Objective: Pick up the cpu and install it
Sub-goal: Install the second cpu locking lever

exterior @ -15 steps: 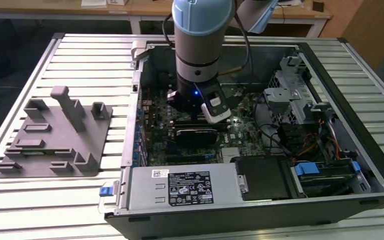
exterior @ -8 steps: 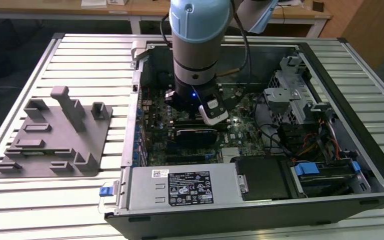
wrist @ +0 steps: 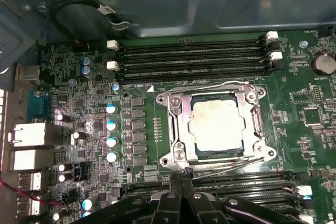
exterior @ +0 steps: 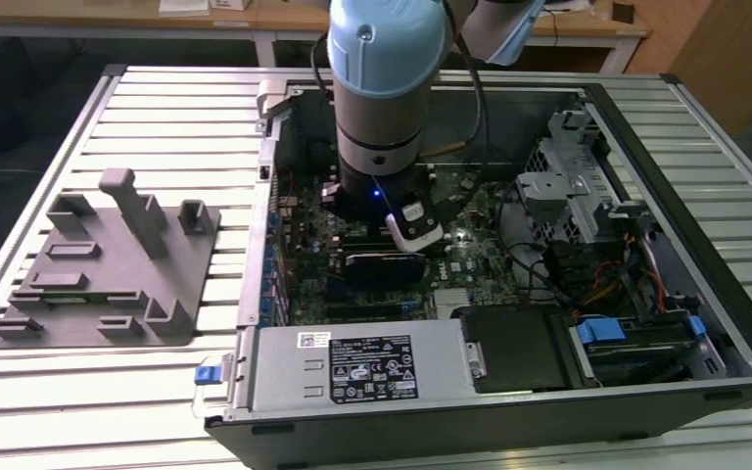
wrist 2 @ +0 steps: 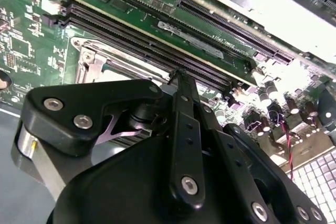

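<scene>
Tabletop (exterior: 115, 392) of ribbed metal slats; grey moulded fixture (exterior: 102, 274); open computer case (exterior: 507, 411). Fingers (wrist: 187, 173), slim and black, pressed together, holding nothing. Cpu (wrist: 217, 125), flat pale-silver square, just beyond their tips, seated within steel socket frame (wrist: 176, 124).

The cpu (wrist: 218, 125) was pale silver in a metal frame (wrist: 178, 129); the board (wrist: 299, 108) green, the gripper (wrist: 186, 174) black.

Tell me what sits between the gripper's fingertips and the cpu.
In the first wrist view, the socket frame's metal near edge and its wire lever lie between the gripper and the cpu, which sits inside the frame. Nothing loose lies on that stretch.
</scene>
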Robot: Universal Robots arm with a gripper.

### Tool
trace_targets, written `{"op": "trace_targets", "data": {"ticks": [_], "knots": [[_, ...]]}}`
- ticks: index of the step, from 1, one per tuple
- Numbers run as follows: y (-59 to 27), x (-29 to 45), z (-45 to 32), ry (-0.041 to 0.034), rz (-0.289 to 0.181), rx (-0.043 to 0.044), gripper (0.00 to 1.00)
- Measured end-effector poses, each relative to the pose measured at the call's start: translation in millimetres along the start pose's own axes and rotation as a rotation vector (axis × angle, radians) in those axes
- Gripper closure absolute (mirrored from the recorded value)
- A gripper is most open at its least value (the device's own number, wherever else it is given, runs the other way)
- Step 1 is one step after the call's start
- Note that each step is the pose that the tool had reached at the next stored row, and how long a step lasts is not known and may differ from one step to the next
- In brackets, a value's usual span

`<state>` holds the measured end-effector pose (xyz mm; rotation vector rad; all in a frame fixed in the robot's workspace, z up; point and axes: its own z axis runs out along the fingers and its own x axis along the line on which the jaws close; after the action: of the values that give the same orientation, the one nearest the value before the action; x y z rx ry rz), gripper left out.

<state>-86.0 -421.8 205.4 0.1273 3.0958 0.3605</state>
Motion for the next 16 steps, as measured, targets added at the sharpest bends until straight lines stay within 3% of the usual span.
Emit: {"op": "trace_targets", "data": {"ticks": [5,11,16], "knots": [[-1.1,1.9,3.4,0.0031,0.000,-0.0370,0.89],[-2.2,3.5,7.3,0.0034,0.001,-0.0410,0.89],[-3.4,8.7,10.9,0.0043,0.001,-0.0524,0.89]]}}
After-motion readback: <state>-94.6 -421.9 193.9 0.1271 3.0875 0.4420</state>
